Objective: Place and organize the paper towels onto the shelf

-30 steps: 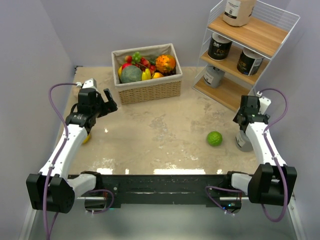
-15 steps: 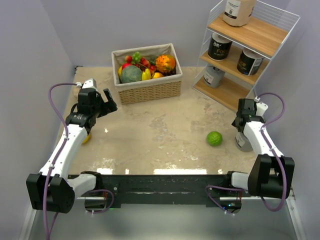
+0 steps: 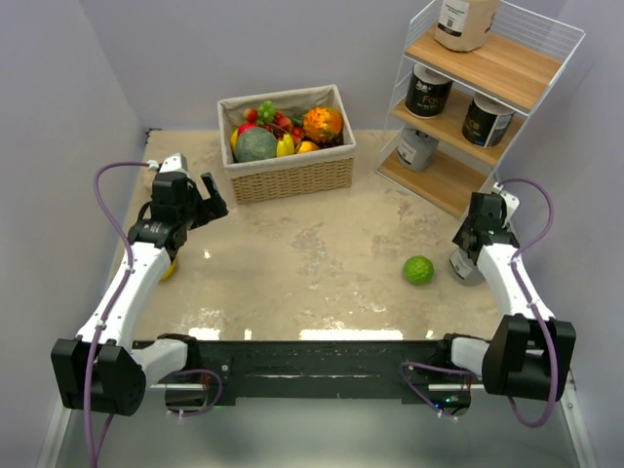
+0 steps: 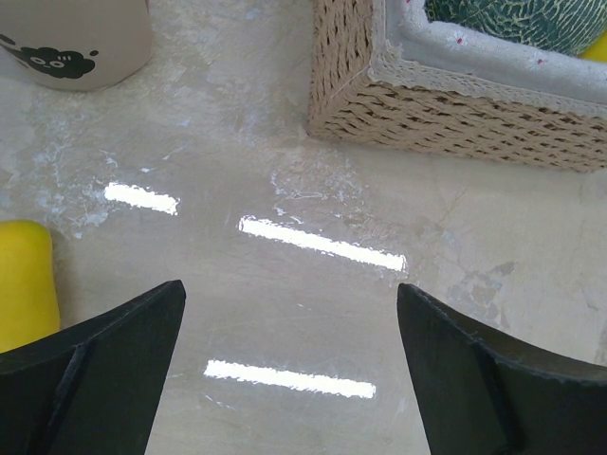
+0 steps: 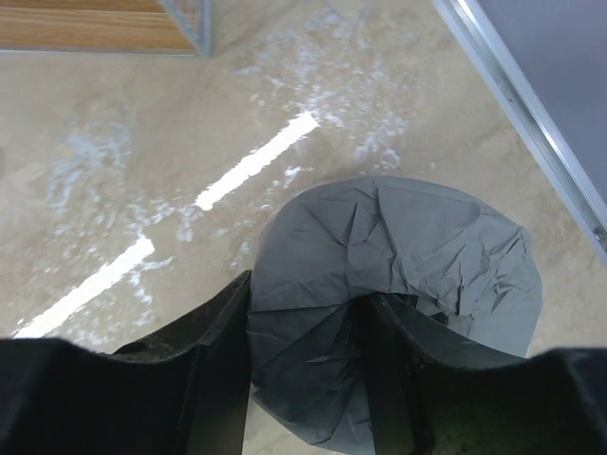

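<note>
My right gripper (image 5: 308,294) is part open at a grey paper towel roll (image 5: 408,284), with its crumpled wrap between the two fingers. In the top view this roll (image 3: 462,268) is low over the table at the right, under the right gripper (image 3: 472,253). The white wire shelf (image 3: 507,68) stands at the back right. It holds a tan roll (image 3: 463,21) on top, two black rolls (image 3: 427,91) (image 3: 486,120) in the middle and a grey roll (image 3: 416,148) at the bottom. My left gripper (image 3: 210,195) (image 4: 289,289) is open and empty. A cup with a black print (image 4: 76,38) stands just beyond it.
A green lime (image 3: 418,270) lies left of the grey roll. A wicker fruit basket (image 3: 292,174) stands at the back centre, its corner (image 4: 379,104) near the left gripper. A yellow fruit (image 4: 24,284) lies by the left arm. The right wall rail (image 5: 531,104) runs close by.
The right gripper has come down onto the grey roll and the roll has shifted slightly back and left. The left arm has not moved.
</note>
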`<state>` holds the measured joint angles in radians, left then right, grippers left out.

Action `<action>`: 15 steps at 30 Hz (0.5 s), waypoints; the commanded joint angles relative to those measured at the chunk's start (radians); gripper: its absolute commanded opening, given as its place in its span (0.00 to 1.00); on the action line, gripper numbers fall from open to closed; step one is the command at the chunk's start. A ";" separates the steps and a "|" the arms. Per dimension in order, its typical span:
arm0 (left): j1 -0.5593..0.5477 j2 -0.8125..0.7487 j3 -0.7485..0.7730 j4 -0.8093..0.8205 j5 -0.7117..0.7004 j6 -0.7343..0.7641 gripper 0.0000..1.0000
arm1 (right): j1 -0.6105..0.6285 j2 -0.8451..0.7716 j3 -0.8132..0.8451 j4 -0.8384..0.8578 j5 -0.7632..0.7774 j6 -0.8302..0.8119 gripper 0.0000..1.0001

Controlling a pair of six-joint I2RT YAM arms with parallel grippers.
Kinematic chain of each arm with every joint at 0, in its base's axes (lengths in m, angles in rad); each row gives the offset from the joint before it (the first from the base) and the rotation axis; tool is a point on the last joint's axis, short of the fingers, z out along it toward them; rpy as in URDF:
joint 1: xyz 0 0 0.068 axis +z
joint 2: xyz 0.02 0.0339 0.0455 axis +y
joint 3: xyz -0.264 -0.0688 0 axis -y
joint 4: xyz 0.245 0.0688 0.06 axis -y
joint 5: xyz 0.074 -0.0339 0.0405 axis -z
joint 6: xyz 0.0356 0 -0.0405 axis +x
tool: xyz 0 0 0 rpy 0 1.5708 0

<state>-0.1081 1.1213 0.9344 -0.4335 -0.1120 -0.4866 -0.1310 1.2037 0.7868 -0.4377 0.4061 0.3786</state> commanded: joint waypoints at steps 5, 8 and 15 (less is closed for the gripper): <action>-0.005 -0.044 -0.002 0.035 -0.011 0.011 0.99 | 0.045 -0.061 0.054 0.106 -0.196 -0.138 0.44; -0.005 -0.054 0.003 0.035 -0.012 0.010 0.99 | 0.123 -0.058 0.060 0.166 -0.213 -0.197 0.47; -0.005 -0.090 0.000 0.035 -0.023 0.010 0.99 | 0.356 0.069 0.182 0.310 -0.182 -0.404 0.49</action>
<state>-0.1081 1.0695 0.9344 -0.4339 -0.1127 -0.4866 0.1604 1.2339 0.8635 -0.3061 0.2363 0.1417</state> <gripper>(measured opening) 0.988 0.488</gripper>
